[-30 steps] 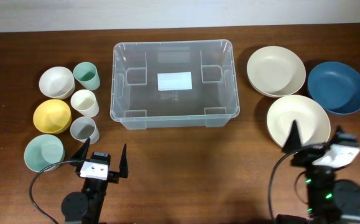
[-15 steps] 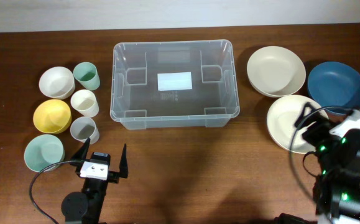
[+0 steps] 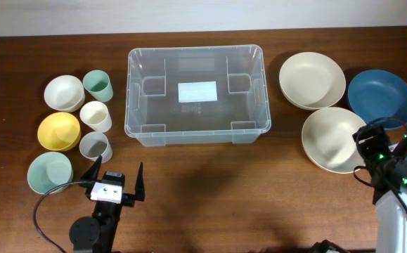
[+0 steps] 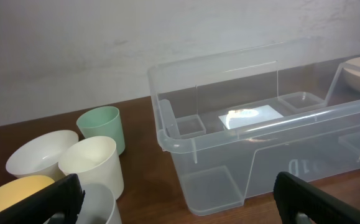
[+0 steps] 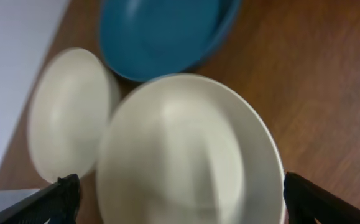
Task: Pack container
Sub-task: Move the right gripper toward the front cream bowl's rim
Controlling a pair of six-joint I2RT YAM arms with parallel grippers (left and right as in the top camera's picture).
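The clear plastic container (image 3: 196, 95) sits at the table's centre with a white label on its base; it also shows in the left wrist view (image 4: 254, 137). My left gripper (image 3: 115, 181) is open and empty near the front edge, below the cups. My right gripper (image 3: 375, 133) is open and empty, just right of the near cream bowl (image 3: 333, 139), which fills the right wrist view (image 5: 186, 149). A second cream bowl (image 3: 312, 79) and a blue bowl (image 3: 381, 98) lie behind it.
Left of the container stand a white bowl (image 3: 63, 92), a yellow bowl (image 3: 57, 131), a pale green bowl (image 3: 49, 172), a green cup (image 3: 98, 86), a cream cup (image 3: 95, 116) and a grey cup (image 3: 95, 147).
My right arm has swung right and down, past the near cream bowl's right side. The left arm has not moved.
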